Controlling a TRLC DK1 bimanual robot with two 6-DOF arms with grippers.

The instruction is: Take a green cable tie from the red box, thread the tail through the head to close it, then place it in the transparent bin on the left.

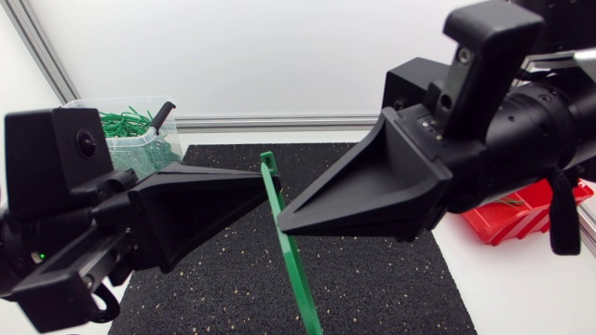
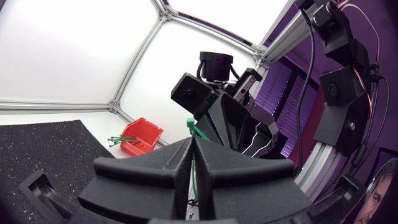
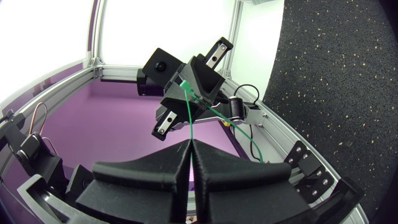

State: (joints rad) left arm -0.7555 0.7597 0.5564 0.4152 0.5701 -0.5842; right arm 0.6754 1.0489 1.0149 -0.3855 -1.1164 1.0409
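With left claw [image 1: 270,182] and right claw [image 1: 280,226] each pinching the green cable tie [image 1: 296,265], you hold it still.

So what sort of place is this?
Probably a robotics lab bench: black left end effector and right end effector grip a green plastic cable tie over a black speckled mat, with a red plastic box and transparent bin alongside.

The mat [image 1: 372,279] lies mid tabletop [image 1: 521,288]. At far left stands the bin [image 1: 154,149] with ties in it; at right sits the box [image 1: 526,212]. Above the mat, the cable tie [image 1: 289,247] stands steeply, gripped between left gripper [image 1: 264,189] and right gripper [image 1: 282,223].
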